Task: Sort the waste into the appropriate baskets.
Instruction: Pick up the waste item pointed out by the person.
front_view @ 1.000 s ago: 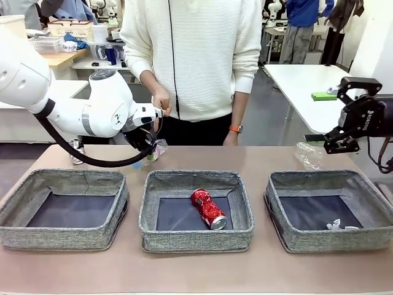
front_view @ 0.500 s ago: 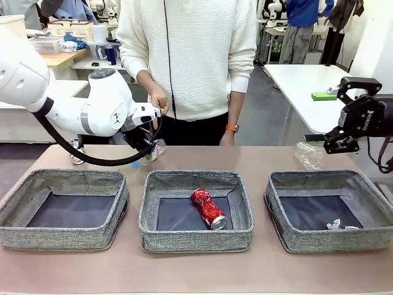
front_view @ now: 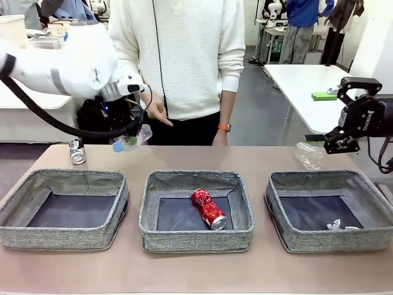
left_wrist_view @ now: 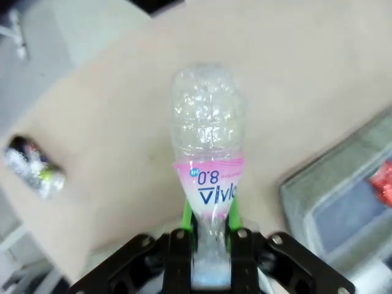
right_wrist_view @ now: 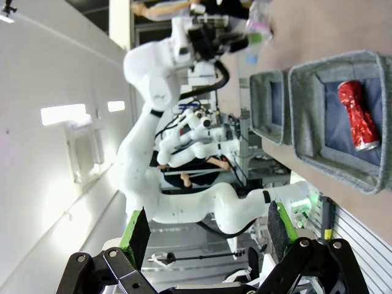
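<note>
**Pink-labelled bottle (left_wrist_view: 205,177) clamped in the left gripper (left_wrist_view: 211,215), lifted over the far side of the table (front_view: 184,270)**

From the front, the left gripper (front_view: 127,130) holds the bottle (front_view: 136,137) clear of the tabletop. Its blue cap (front_view: 118,147) points down and to the left, behind the gap between the left basket (front_view: 61,238) and the middle basket (front_view: 196,241). The left wrist view makes the grip itself plain. Green pads (left_wrist_view: 188,214) pinch the narrow neck end, and the crumpled clear body points away over the brown surface.

That view also shows the dark can (left_wrist_view: 33,166) lying on the table well to one side, and a corner of a basket (left_wrist_view: 318,190) with a sliver of red in it. The front view places the dark can (front_view: 77,150) near the far-left edge, beyond the left basket. The red can (front_view: 207,209) lies in the middle basket, and a small white scrap (front_view: 334,225) lies in the right basket (front_view: 331,241). The clear label-less bottle (front_view: 309,153) lies on the table just behind the right basket.

The right gripper (front_view: 339,114) hangs off to the right, above table height. Its own wrist view shows the right gripper (right_wrist_view: 208,236) with fingers spread wide and nothing between them. The red can (right_wrist_view: 358,116) lies far beyond it. A person's hand (front_view: 156,112) hangs just beside the left gripper.
</note>
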`<action>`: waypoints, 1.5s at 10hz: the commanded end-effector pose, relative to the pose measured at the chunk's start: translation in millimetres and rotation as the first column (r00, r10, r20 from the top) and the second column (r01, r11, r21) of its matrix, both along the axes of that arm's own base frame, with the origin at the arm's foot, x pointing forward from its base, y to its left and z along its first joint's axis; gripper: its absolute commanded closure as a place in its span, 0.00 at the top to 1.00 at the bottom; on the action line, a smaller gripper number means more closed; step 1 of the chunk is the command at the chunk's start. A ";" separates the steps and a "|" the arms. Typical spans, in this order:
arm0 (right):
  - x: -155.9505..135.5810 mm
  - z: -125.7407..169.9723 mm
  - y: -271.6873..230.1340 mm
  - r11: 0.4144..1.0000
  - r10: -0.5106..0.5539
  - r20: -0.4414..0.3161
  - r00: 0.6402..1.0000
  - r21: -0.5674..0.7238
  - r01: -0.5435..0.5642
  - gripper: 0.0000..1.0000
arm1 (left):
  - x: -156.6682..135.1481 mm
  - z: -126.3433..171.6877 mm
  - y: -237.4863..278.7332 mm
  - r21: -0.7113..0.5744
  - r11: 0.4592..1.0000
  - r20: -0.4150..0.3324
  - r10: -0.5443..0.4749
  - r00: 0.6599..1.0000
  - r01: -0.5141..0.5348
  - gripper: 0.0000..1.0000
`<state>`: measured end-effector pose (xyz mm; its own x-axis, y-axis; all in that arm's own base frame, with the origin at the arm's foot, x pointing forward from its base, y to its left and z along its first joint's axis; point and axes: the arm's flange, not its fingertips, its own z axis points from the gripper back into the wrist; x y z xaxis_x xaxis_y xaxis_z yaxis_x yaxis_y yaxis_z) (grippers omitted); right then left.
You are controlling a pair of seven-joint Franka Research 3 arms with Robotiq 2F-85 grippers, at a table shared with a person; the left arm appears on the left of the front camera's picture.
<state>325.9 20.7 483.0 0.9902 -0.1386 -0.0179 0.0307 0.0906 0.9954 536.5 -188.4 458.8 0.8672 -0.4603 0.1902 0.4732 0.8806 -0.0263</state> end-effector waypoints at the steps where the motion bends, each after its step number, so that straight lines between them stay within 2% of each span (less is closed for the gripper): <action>1: 0.4 3.1 0.2 1.000 -0.003 0.001 1.000 0.018 0.003 1.00 | -67.0 27.5 -7.6 -0.064 0.992 -0.141 0.095 0.985 -0.105 0.00; 2: 0.4 3.1 0.2 1.000 -0.003 0.001 1.000 0.018 0.003 1.00 | -108.4 41.3 -23.3 -0.005 0.987 -0.064 0.157 0.985 -0.158 0.00; 4: 0.4 3.1 0.2 1.000 -0.003 0.001 1.000 0.018 0.003 1.00 | -163.4 84.9 6.1 -0.231 0.959 -0.041 0.156 0.987 -0.161 0.00; 5: 0.4 3.1 0.2 1.000 -0.003 0.001 1.000 0.018 0.003 1.00 | -109.9 54.0 -25.3 -0.060 0.992 -0.099 0.109 0.989 -0.115 0.00; 9: 0.4 3.1 0.2 1.000 -0.003 0.001 1.000 0.018 0.003 1.00 | -109.9 54.0 -25.3 -0.060 0.992 -0.099 0.109 0.989 -0.115 0.00; 10: 0.4 3.1 0.2 1.000 -0.003 0.001 1.000 0.018 0.003 1.00 | -116.8 45.6 -24.3 -0.072 0.989 -0.113 0.121 0.986 -0.130 0.22; 11: 0.4 3.1 0.2 1.000 -0.003 0.001 1.000 0.018 0.003 1.00 | -122.8 74.0 -55.4 -0.040 0.983 -0.116 0.171 0.978 -0.177 0.22; 12: 0.4 3.1 0.2 1.000 -0.003 0.001 1.000 0.018 0.003 1.00 | -129.2 112.2 -89.5 -0.081 0.940 -0.103 0.322 0.941 -0.331 0.22; 13: 0.4 3.1 0.2 1.000 -0.003 0.001 1.000 0.018 0.003 1.00 | -142.2 147.9 -121.2 -0.114 0.899 -0.097 0.414 0.905 -0.423 0.22; 14: 0.4 3.1 0.2 1.000 -0.003 0.001 1.000 0.018 0.003 1.00 | -156.0 178.9 -149.2 -0.141 0.881 -0.047 0.450 0.892 -0.452 0.22; 15: 0.4 3.1 0.2 1.000 -0.003 0.001 1.000 0.018 0.003 1.00 | -167.2 203.6 -170.8 -0.148 0.876 -0.028 0.460 0.887 -0.459 0.22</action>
<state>325.7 20.9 483.1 0.9902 -0.1384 -0.0180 0.0308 0.0907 0.9954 357.2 -342.0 648.1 0.9766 -0.0072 0.2151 0.0553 0.9742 -0.2186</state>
